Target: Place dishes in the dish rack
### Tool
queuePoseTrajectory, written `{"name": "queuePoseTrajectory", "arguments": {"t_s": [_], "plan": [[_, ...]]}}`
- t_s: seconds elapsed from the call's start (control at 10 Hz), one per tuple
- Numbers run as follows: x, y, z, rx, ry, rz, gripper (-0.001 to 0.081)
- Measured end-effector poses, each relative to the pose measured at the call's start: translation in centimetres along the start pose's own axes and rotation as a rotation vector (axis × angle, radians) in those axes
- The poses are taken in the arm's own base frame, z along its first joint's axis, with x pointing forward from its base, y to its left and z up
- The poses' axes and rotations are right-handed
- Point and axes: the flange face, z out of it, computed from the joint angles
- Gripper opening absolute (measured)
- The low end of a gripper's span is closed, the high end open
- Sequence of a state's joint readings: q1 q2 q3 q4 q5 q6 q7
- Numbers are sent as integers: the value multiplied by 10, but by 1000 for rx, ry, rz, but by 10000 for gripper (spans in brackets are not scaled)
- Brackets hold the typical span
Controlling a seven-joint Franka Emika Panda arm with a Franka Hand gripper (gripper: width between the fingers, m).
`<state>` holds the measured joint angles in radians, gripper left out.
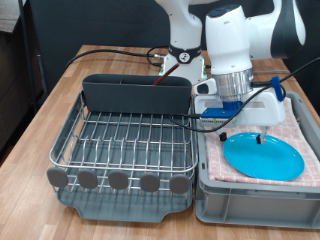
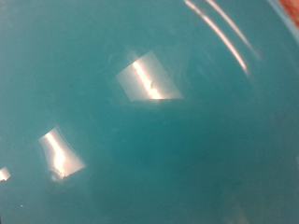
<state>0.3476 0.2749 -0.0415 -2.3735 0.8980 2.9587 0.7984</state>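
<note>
The arm is at the step of picking up the blue plate point(image 1: 262, 155). The gripper point(image 1: 262, 134) is low over the plate, right at its far edge, at about 12 o'clock on the plate. The pincer is wide open. I think the next move calls for a firm pinch on the plate's rim, since the plate lies flat and there is not much else to grab.

The plate is round, bright blue and shiny. It lies on a checked cloth point(image 1: 303, 130) in a grey bin point(image 1: 250, 202). The bin sits at 3 o'clock from the dish rack point(image 1: 125, 150). In the wrist view the plate point(image 2: 149, 131) fills everything, with bright spots of light on it. The wire part of the rack looks bare.
</note>
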Motion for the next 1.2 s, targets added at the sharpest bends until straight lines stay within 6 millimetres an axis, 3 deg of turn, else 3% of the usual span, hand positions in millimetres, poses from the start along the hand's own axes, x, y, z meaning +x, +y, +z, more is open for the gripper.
{"name": "queuePoseTrajectory", "arguments": {"t_s": [0.5, 0.6, 0.7, 0.8, 0.9, 1.0, 1.1, 1.2], "plan": [[-3, 0, 0, 17, -20, -11, 802], [-3, 0, 0, 20, -23, -13, 598], [-4, 0, 0, 21, -26, -15, 598], [-4, 0, 0, 22, -26, -16, 432], [-4, 0, 0, 22, -27, -16, 432], [-5, 1, 0, 23, -29, -16, 230], [-5, 1, 0, 25, -31, -18, 92], [-5, 2, 0, 27, -32, -18, 92]]}}
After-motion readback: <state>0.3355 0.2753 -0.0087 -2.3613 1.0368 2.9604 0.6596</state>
